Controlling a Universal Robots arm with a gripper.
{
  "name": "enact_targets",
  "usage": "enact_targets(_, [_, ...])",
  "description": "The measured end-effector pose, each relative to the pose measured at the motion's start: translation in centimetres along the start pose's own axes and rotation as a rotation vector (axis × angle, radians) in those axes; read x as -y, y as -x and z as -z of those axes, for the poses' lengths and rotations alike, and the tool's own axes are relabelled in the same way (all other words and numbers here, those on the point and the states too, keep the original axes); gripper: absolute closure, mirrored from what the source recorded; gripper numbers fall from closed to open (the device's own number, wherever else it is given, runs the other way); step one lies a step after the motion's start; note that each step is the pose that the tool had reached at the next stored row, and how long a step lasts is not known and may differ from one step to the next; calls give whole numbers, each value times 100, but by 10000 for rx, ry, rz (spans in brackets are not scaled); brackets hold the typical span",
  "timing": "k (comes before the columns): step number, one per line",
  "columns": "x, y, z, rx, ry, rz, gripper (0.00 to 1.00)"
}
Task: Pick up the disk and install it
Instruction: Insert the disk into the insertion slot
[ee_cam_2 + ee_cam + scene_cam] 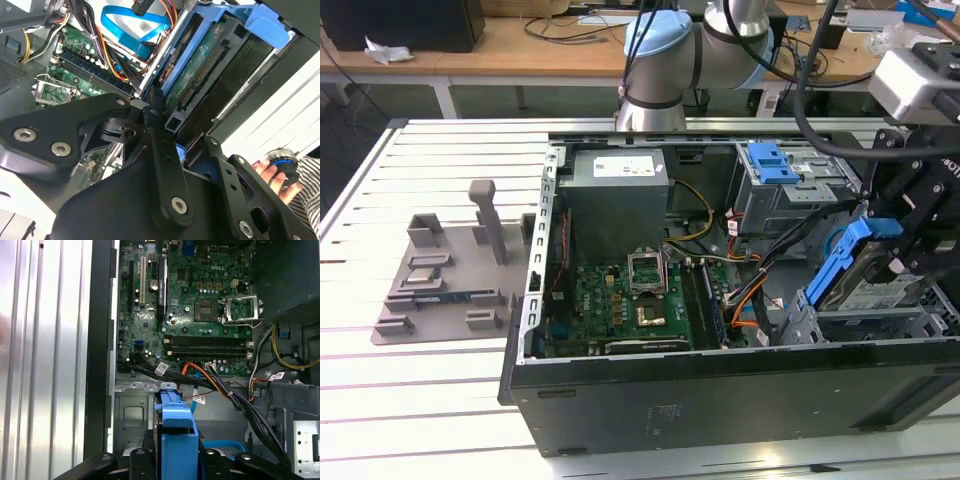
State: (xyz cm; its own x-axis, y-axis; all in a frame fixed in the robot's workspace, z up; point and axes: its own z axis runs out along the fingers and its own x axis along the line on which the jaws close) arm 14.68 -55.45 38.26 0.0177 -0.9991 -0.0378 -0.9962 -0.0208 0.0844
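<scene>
Clamping disk (875, 285), jaws over computer case (720, 385), slatted table (420, 390), wooden bench (520, 50) behind

The disk (882, 288) has a bare silver metal body with a dull sheen. Its side rails (848, 258) are smooth blue plastic. Its underside carries a green circuit board (197, 67). The gripper (903, 262) links are black with a matt finish, fastened by bright metal screws (178, 204). The computer case (720, 395) is dark matt sheet metal outside and bare grey metal inside. The motherboard (610, 300) is green and lightly glossy. The power supply (618, 200) is plain grey metal. The table (430, 400) is pale slatted metal, smooth, with a soft shine. The fixture (460, 265) on it is matt grey plastic. The arm (740, 30) is smooth silver metal with a glossy light-blue cap (655, 35).
</scene>
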Motion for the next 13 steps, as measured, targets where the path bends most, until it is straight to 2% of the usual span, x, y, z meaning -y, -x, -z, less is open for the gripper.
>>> enact_targets(8, [3, -1, -29, 1, 0, 1, 62])
enact_targets(9, [3, -1, -29, 0, 1, 1, 56])
enact_targets(13, [3, -1, -31, -1, 0, 1, 56])
